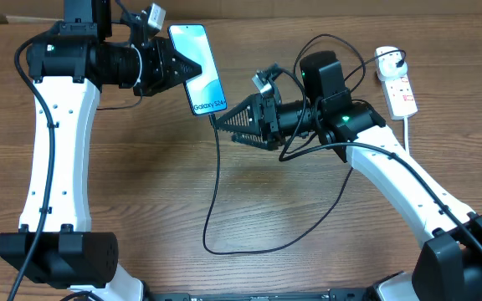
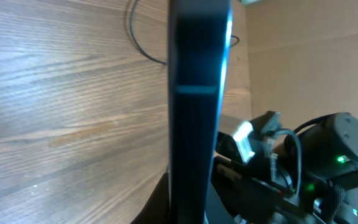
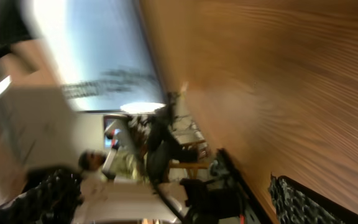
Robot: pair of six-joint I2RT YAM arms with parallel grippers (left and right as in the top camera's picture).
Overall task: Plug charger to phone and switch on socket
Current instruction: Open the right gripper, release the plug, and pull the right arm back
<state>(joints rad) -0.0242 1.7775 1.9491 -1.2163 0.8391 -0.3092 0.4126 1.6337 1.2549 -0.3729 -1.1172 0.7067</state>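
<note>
Surface: wooden table (image 1: 141, 192).
Overhead: my left claw (image 1: 182, 68) pinches the phone (image 1: 199, 63); right claw (image 1: 228, 127) spread at its lower end, cable (image 1: 216, 176) tip there.
Left wrist: phone edge-on.
Right wrist: blurred screen.
Progress: cable seems plugged in; power strip (image 1: 400, 88) switch remains, I judge.

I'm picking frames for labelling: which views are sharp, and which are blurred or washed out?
Overhead: sharp and evenly lit, the text on the phone readable. Left wrist: the phone's dark edge fills the centre, slightly soft, with a bright glint down its right side; the table grain is clear. Right wrist: heavily blurred on the phone and table, but the gripper fingers fairly sharp, the phone's screen washed out and its text smeared.
</note>
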